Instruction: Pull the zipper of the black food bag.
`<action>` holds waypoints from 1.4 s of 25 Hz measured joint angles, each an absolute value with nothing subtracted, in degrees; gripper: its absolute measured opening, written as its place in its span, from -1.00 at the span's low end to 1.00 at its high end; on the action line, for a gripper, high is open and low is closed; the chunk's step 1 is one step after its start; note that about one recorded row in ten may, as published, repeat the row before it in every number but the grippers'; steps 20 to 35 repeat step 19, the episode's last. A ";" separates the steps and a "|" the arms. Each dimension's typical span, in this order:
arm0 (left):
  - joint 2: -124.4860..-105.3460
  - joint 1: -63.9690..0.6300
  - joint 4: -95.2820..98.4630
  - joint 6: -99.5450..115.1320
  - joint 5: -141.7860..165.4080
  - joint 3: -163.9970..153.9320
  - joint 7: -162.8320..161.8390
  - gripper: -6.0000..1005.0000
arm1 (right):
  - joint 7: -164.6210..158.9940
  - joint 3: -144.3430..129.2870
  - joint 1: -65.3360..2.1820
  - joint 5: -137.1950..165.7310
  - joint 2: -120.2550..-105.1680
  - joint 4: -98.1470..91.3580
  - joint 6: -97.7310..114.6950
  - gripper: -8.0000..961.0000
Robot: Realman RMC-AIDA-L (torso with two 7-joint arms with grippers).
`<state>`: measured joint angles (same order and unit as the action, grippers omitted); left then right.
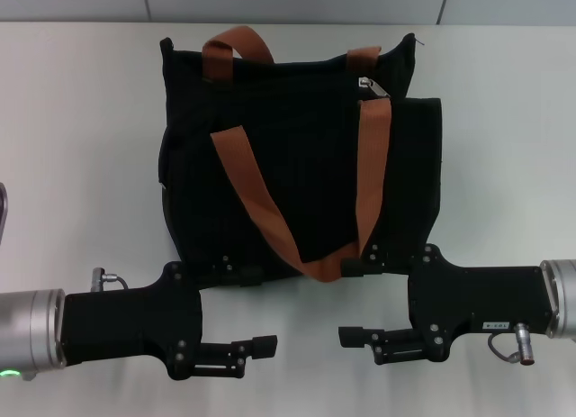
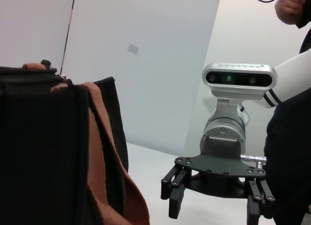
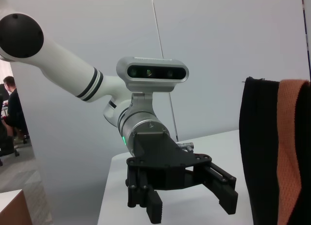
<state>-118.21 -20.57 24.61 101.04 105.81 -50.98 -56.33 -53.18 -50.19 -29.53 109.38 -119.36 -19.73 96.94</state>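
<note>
The black food bag stands upright on the white table, its two orange-brown handles draped over it toward me. The silver zipper pull sits on the track at the bag's far edge, toward the right. My left gripper is open, just in front of the bag's near edge on the left. My right gripper is open, facing it on the right. Both are empty and far from the zipper. The left wrist view shows the bag and the right gripper. The right wrist view shows the bag and the left gripper.
The white table extends on both sides of the bag. The loop of one handle lies between the two grippers' far fingers. A person stands beyond the right arm.
</note>
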 joint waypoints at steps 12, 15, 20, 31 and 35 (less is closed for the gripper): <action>-118.21 -20.39 24.61 100.95 105.82 -50.98 -55.81 0.66 | -53.17 -50.19 -29.53 109.14 -119.36 -19.52 97.12 0.62; -118.21 -20.39 24.61 100.96 105.82 -50.98 -55.81 0.66 | -53.17 -50.19 -29.53 109.11 -119.36 -19.51 97.11 0.62; -118.21 -20.39 24.61 100.98 105.82 -50.98 -55.81 0.66 | -53.17 -50.19 -29.53 109.08 -119.35 -19.51 97.11 0.62; -118.21 -20.39 24.61 100.98 105.82 -50.98 -55.81 0.66 | -53.17 -50.19 -29.53 109.08 -119.35 -19.51 97.11 0.62; -118.21 -20.39 24.61 100.98 105.82 -50.98 -55.81 0.66 | -53.17 -50.19 -29.53 109.08 -119.35 -19.51 97.11 0.62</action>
